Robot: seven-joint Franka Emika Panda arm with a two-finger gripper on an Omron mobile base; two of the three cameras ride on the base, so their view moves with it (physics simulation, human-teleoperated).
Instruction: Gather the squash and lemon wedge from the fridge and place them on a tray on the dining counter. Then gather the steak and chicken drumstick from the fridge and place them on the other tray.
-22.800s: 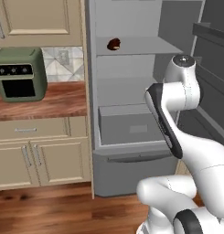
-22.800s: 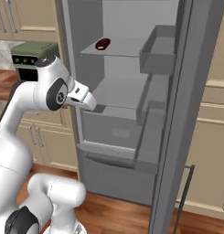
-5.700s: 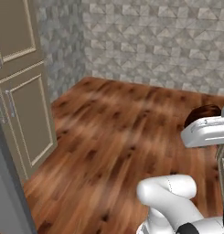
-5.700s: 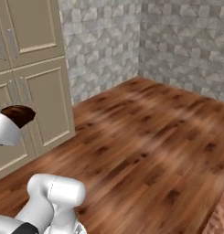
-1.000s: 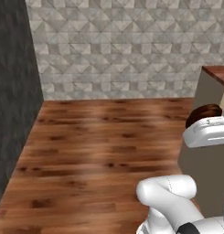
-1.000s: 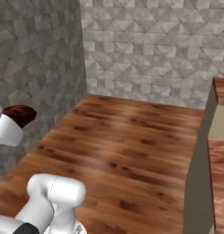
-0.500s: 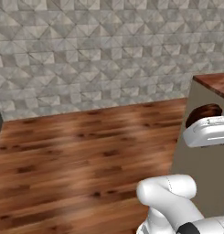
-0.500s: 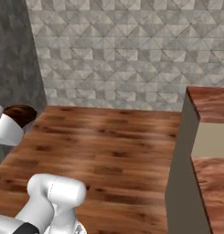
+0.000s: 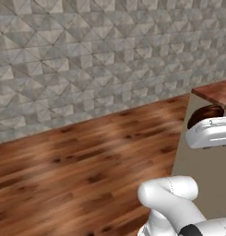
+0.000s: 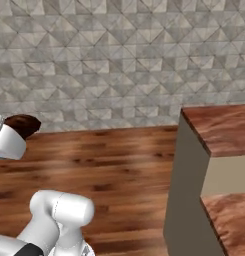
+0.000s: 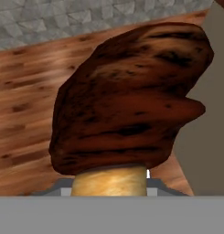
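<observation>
My gripper (image 9: 198, 125) is shut on the chicken drumstick (image 9: 207, 113), a dark brown charred piece with a tan bone end. In the hand view the chicken drumstick (image 11: 127, 96) stands close before the camera with its bone end down between the jaws. From the right base view the chicken drumstick (image 10: 23, 125) pokes out past the white hand at the left edge. The dining counter (image 10: 221, 127), a reddish-brown wood-grain top on a beige base, stands to the right, and its corner (image 9: 218, 91) lies just behind the hand. The fridge, both trays, squash, lemon wedge and steak are out of view.
A grey tiled wall (image 9: 96, 60) runs across the back. Brown wood floor (image 10: 109, 165) spreads between the base and the wall. The counter's beige end panel (image 10: 186, 195) rises close on the right, with a lower wood shelf (image 10: 229, 220) behind it.
The whole picture has swung as the base turned: the dark grey panel at left is gone and the dining counter has come closer. The drumstick stays held the same way.
</observation>
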